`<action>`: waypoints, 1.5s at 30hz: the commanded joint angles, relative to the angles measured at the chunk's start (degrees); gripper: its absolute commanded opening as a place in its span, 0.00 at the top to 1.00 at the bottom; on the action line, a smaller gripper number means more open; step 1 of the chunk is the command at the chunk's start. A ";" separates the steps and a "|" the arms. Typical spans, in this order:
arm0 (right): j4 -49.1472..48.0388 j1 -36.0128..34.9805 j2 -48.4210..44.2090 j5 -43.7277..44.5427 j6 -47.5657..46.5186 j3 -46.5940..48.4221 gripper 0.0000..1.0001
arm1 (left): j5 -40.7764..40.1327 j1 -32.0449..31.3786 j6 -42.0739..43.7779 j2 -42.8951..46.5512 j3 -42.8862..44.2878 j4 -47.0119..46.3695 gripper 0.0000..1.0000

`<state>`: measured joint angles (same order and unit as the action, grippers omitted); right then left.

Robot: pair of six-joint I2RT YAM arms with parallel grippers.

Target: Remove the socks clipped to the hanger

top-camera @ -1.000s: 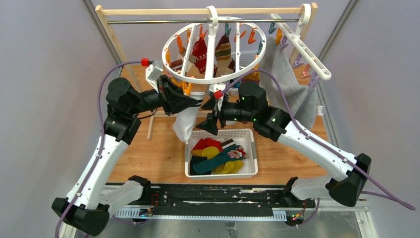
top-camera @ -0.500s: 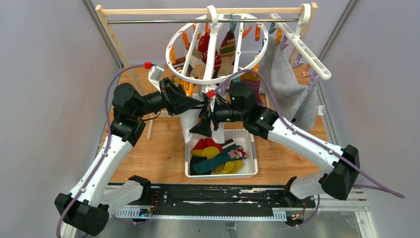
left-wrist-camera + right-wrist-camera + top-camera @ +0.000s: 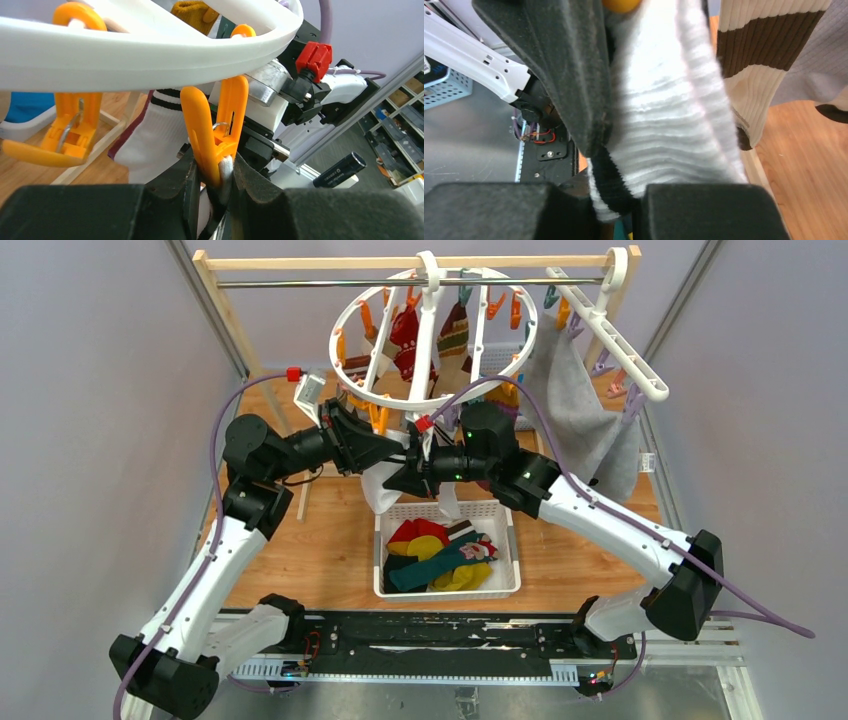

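The hanger, a white ring with crossbars and orange clips, hangs from the rail. In the left wrist view its rim fills the top. My left gripper is shut on white sock fabric just below the mouth of an orange clip under that rim. A white sock with black bands hangs below that clip. My right gripper is shut on this white sock near its banded cuff. From above, both grippers, left and right, meet under the ring's front. More socks hang at the ring's back.
A white basket with several loose socks stands on the wooden table below the grippers. A straight white clip rack with a grey cloth hangs at the right. A cream and brown striped sock hangs beside my right gripper.
My right gripper moved left to the white sock and shut on it. The hanger swung and tilted. My left gripper kept its grip on the white sock.
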<state>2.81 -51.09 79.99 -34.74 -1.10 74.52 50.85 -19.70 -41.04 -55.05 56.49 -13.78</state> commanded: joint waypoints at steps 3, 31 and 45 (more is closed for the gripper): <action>0.58 0.42 0.09 -2.16 -0.56 2.04 1.00 | -1.25 0.41 0.43 2.30 -0.78 -2.12 0.67; 3.56 0.42 1.49 -6.92 -2.72 3.08 1.00 | -14.37 1.91 4.50 -1.31 8.67 7.59 0.28; 3.86 0.46 1.97 -6.74 -4.01 1.97 1.00 | -15.45 2.97 0.24 -1.03 8.13 7.35 0.29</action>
<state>6.20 -51.09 81.45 -40.56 -3.97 76.88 36.27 -17.72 -38.30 -56.36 63.35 -5.67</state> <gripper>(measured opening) 0.009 0.730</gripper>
